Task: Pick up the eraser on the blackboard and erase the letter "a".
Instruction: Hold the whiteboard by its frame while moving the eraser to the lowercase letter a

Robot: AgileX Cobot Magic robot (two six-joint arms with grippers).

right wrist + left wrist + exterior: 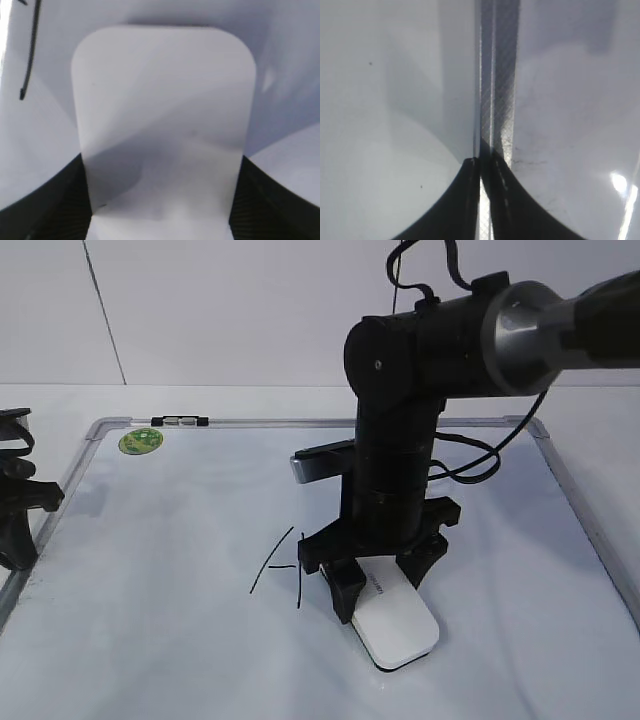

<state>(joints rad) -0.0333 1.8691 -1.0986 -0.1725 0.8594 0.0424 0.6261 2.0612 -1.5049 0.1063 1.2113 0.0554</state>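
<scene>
The white eraser (398, 625) lies flat on the blackboard (180, 540), a white dry-erase board, near its front middle. My right gripper (380, 580) stands over the eraser with a finger on each long side. In the right wrist view the eraser (165, 110) fills the gap between the fingers of the gripper (162, 165). Thin angular black strokes (280, 565) lie just left of the eraser and show at the upper left of the wrist view (30, 50). No small cursive "a" shows. My left gripper (18, 505) rests shut at the board's left edge.
A round green sticker (140, 442) and a black clip (180, 421) sit at the board's far left corner. The left wrist view shows the shut fingers (482, 162) above the board's silver frame (497, 75). A white wall stands behind the table.
</scene>
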